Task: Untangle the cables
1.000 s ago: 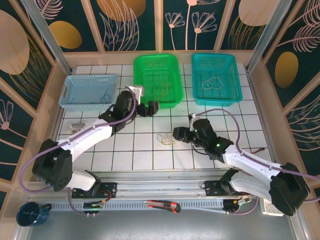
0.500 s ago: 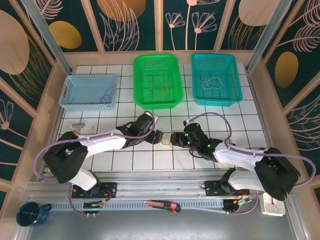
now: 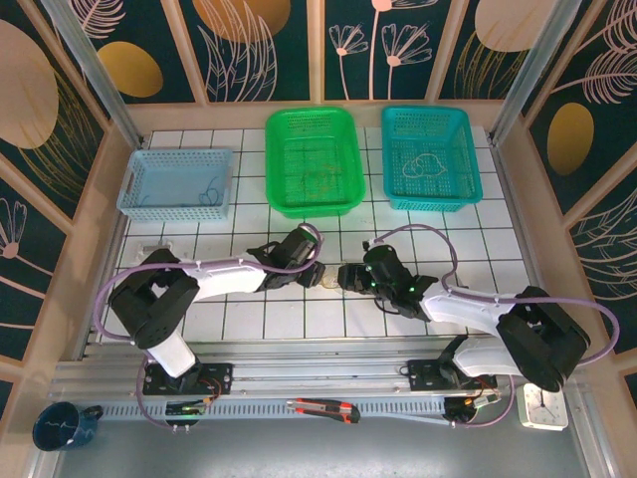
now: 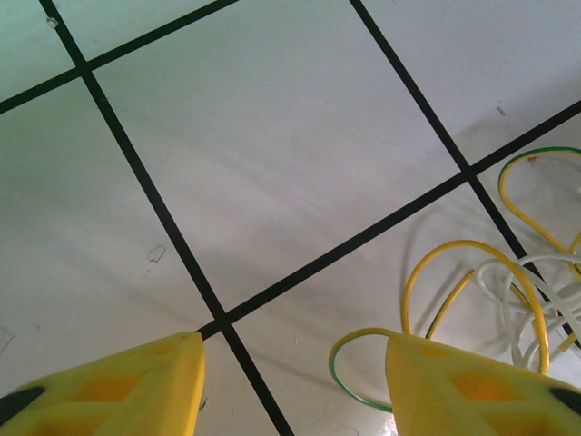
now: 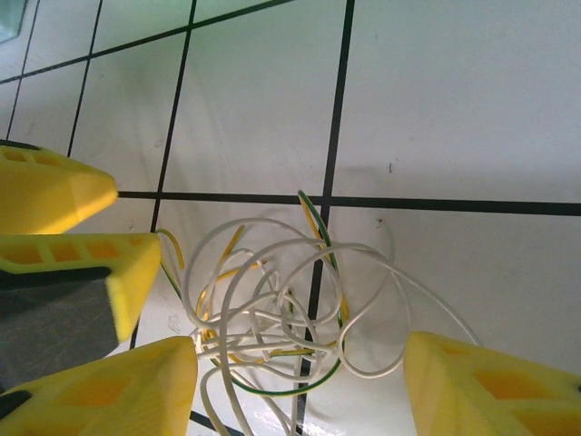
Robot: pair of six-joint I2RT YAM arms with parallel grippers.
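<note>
The cables (image 5: 272,318) lie in 1 loose knot on the white tiles (image 5: 436,109), low in the middle of the right wrist view, whitish loops over yellow-green strands. They look light, thin and springy, so a broad pinch will likely slip. Take 1 outer loop, not the core. Your right gripper (image 5: 300,350) stands apart astride the knot. Your left gripper (image 4: 292,350) is apart too, with the knot at the lower right of its view.

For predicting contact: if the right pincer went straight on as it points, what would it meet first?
Probably the cables, lying just ahead of the open right pincer; depth is hard to judge.
</note>
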